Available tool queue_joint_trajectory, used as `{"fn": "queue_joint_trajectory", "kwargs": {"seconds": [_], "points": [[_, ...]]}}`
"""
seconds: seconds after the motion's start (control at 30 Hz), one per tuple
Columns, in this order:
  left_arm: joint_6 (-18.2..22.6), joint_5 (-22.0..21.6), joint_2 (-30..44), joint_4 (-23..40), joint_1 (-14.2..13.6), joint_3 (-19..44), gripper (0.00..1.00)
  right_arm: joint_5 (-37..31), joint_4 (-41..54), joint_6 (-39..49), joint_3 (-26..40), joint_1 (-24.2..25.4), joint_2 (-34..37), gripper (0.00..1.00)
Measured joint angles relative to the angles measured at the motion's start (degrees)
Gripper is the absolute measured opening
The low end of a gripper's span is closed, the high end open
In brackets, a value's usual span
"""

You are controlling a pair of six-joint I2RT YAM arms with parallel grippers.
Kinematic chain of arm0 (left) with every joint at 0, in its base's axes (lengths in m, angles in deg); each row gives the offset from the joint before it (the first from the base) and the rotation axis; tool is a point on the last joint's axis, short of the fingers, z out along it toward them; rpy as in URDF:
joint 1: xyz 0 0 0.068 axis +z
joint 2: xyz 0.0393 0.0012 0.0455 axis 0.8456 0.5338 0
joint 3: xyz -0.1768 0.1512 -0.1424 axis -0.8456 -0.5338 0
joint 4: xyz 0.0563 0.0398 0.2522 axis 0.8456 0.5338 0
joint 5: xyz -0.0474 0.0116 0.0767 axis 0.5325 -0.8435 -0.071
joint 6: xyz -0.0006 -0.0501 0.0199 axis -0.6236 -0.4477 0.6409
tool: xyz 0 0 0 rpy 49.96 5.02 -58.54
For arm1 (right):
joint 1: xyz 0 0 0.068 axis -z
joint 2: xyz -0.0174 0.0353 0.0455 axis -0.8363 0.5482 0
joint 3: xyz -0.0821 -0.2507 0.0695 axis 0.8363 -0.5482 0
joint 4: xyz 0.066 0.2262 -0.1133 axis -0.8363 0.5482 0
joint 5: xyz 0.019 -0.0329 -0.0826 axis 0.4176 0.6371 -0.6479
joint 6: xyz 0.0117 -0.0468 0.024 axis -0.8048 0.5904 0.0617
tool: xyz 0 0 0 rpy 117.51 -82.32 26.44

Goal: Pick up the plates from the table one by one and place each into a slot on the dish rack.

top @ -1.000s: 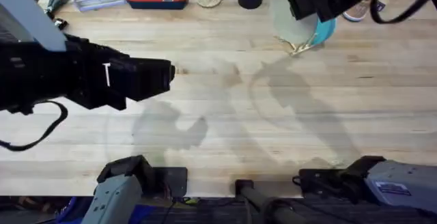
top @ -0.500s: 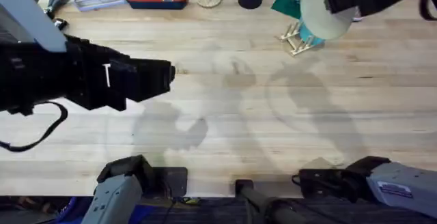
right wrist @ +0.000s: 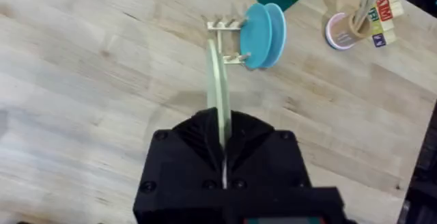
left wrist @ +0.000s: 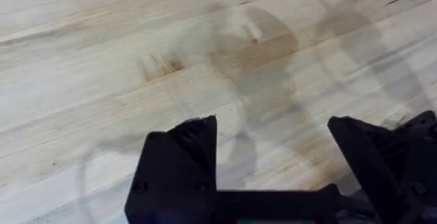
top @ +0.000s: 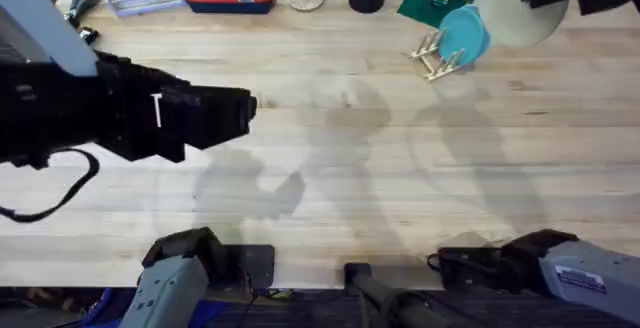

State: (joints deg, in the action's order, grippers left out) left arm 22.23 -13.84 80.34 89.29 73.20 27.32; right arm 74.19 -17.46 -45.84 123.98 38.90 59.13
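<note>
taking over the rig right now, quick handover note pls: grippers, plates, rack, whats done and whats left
Right gripper: shut on the cream plate, held edge-on in the air above the far right of the table, near the dish rack.
Left gripper: open, holding nothing, over bare table.
Done: two teal plates stand upright in the rack.
Left: lower the cream plate into a free slot, probably the one beside the teal plates, then release.

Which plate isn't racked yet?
The pale cream plate, held on edge in the right gripper above the table. The teal plates already stand upright in the dish rack.
</note>
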Motion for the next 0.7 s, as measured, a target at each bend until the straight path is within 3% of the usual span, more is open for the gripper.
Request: {"fn": "queue_joint_trajectory", "kwargs": {"seconds": [0.7], "points": [[0.02, 0.0, 0.0, 0.0, 0.0, 0.0, 0.994, 0.87, -3.09, 4.14, 0.0, 5.78, -0.08, 0.032]]}}
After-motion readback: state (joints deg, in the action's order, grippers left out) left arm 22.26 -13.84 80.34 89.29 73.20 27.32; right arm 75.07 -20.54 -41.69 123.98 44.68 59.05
